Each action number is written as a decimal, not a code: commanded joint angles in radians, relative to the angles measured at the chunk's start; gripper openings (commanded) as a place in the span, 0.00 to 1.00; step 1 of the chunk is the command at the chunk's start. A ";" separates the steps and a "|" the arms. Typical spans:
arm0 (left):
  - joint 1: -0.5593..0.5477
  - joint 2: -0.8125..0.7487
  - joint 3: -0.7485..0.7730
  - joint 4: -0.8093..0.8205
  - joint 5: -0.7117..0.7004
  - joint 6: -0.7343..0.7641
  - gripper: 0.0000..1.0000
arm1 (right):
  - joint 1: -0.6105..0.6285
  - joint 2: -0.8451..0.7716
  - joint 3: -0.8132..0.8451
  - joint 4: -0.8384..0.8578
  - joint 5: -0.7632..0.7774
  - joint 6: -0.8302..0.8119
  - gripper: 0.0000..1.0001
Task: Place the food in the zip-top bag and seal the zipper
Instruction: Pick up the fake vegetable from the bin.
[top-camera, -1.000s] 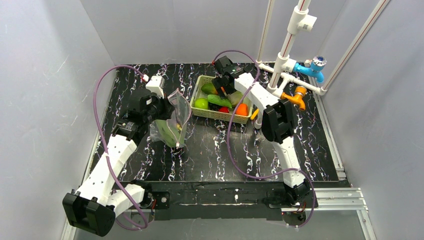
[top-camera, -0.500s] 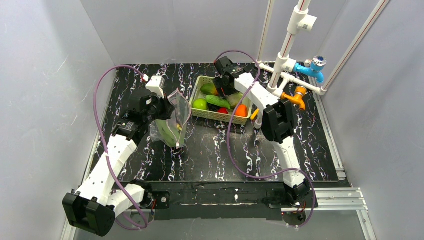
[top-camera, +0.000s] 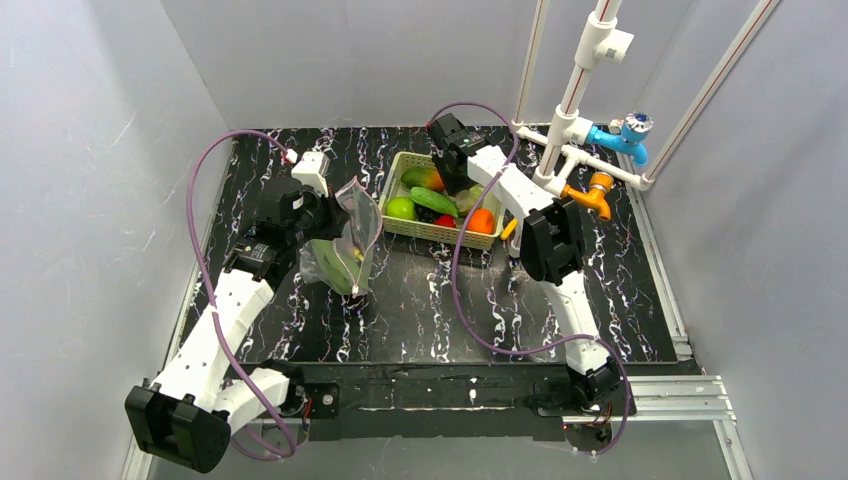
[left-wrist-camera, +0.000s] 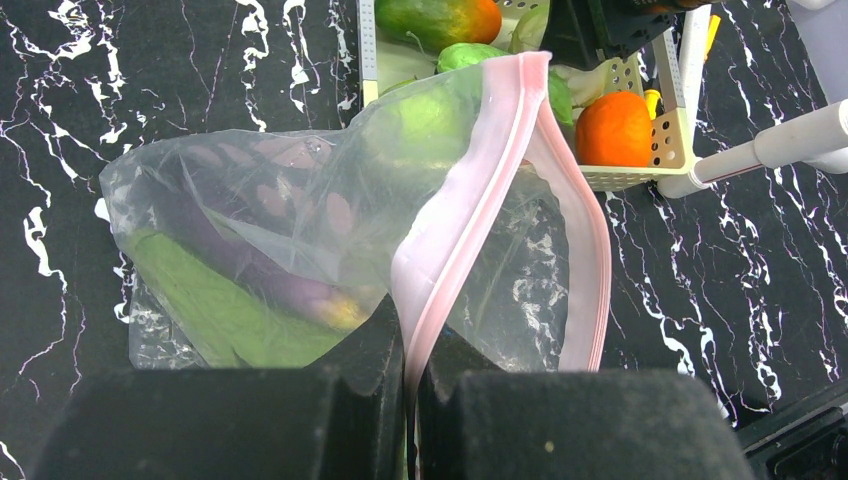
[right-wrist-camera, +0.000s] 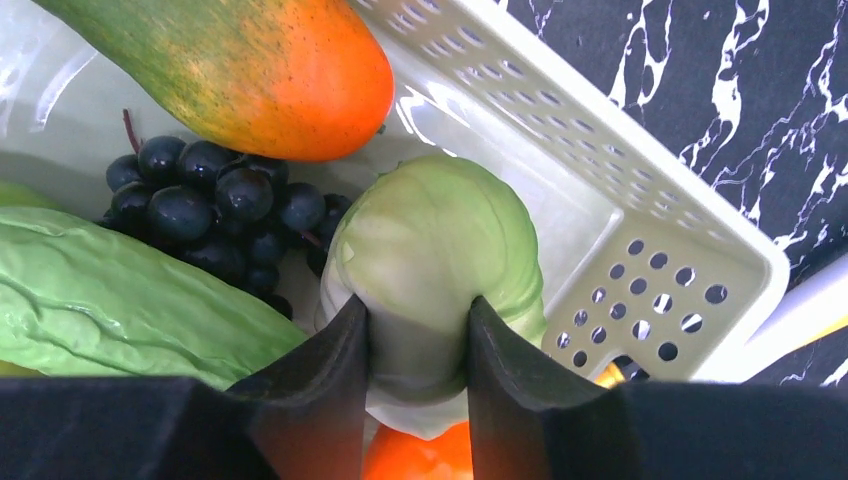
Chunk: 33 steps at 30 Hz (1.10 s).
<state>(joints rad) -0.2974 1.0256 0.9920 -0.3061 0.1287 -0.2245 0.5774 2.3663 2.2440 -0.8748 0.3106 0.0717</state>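
The left gripper pinches the zipper to hold the mouth of the zip-top bag open, while the right gripper clamps the pale green cabbage in the basket.

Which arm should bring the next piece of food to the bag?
Right. The right jaws are shut on the pale green cabbage in the basket, while the left jaws pinch the zip-top bag by its pink zipper, holding the mouth open.
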 joint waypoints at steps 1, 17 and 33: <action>0.004 -0.015 0.012 0.019 0.006 -0.001 0.00 | 0.014 -0.032 -0.011 -0.039 -0.025 -0.034 0.31; 0.003 0.003 0.009 0.021 0.007 -0.002 0.00 | 0.055 -0.247 -0.127 0.211 0.025 -0.170 0.01; 0.004 0.063 0.023 0.023 0.105 0.026 0.00 | 0.122 -0.433 -0.213 0.255 -0.019 -0.009 0.01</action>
<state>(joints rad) -0.2974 1.0888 0.9920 -0.2949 0.1646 -0.2204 0.6825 1.9853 2.0024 -0.6541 0.3053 0.0131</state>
